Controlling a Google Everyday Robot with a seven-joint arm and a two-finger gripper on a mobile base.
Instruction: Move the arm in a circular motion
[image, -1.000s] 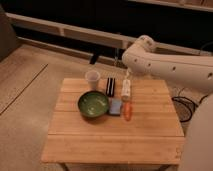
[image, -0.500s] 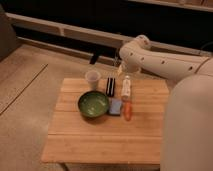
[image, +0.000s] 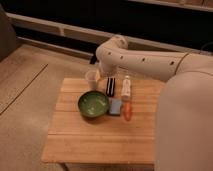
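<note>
so at the far edge of the wooden counter (image: 100, 140) there's a pale cup (image: 91, 79), green bowl (image: 93, 104) just in front; the gripper (image: 101, 75) hangs beside that cup (spread or pressed together, can't tell); the arm (image: 145, 62) reaches in over the far-right corner

The table (image: 100, 140) stands in the middle of the floor (image: 25, 95). On it, the bowl (image: 93, 104) sits left of centre, with the sponge (image: 115, 106) touching its right side and the carrot (image: 128, 111) just right of the sponge. Along the far edge stand the cup (image: 92, 79), an oblong pack (image: 110, 86) and a bottle (image: 126, 87), from left to right. The arm (image: 150, 61) reaches in from the right, behind the table. Its gripper (image: 102, 75) hangs at the far edge, just right of the cup.
</note>
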